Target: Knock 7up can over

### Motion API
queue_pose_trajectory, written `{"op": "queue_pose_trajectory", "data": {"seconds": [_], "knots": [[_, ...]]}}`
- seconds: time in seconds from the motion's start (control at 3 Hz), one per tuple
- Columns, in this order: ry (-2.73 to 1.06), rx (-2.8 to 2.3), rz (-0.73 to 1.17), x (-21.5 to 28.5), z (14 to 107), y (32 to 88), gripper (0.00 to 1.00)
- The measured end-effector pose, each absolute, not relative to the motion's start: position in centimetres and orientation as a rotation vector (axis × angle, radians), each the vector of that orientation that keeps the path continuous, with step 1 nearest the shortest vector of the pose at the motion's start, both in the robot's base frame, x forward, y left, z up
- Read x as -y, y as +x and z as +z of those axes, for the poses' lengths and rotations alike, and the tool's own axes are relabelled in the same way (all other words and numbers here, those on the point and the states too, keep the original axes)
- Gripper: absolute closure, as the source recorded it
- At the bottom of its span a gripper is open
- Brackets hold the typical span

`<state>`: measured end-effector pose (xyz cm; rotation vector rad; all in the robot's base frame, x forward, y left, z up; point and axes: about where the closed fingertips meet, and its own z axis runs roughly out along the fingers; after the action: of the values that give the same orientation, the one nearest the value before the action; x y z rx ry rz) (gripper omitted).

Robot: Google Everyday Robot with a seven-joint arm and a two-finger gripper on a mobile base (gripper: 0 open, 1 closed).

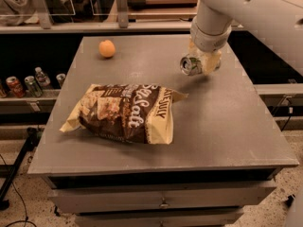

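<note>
The 7up can (190, 65) is tilted over on its side at the back right of the grey table (236, 122), with its shiny metal top facing left toward the camera. It is held in my gripper (208, 62), which hangs from the white arm (211, 25) directly beside and right of the can. The can's shadow falls on the table just below it. The can is lifted off the table.
A large brown and cream chip bag (125, 112) lies at the table's middle left. An orange (107, 48) sits at the back left. Cans and small bottles (28, 84) stand on a low shelf to the left.
</note>
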<state>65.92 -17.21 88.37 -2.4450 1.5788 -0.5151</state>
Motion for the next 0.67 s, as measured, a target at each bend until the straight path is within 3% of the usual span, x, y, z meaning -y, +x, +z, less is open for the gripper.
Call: {"op": "queue_pose_trajectory", "data": {"seconds": [0.67], "knots": [[-2.52,-1.6,-0.457,16.61,87.04,65.05,0.58]]}}
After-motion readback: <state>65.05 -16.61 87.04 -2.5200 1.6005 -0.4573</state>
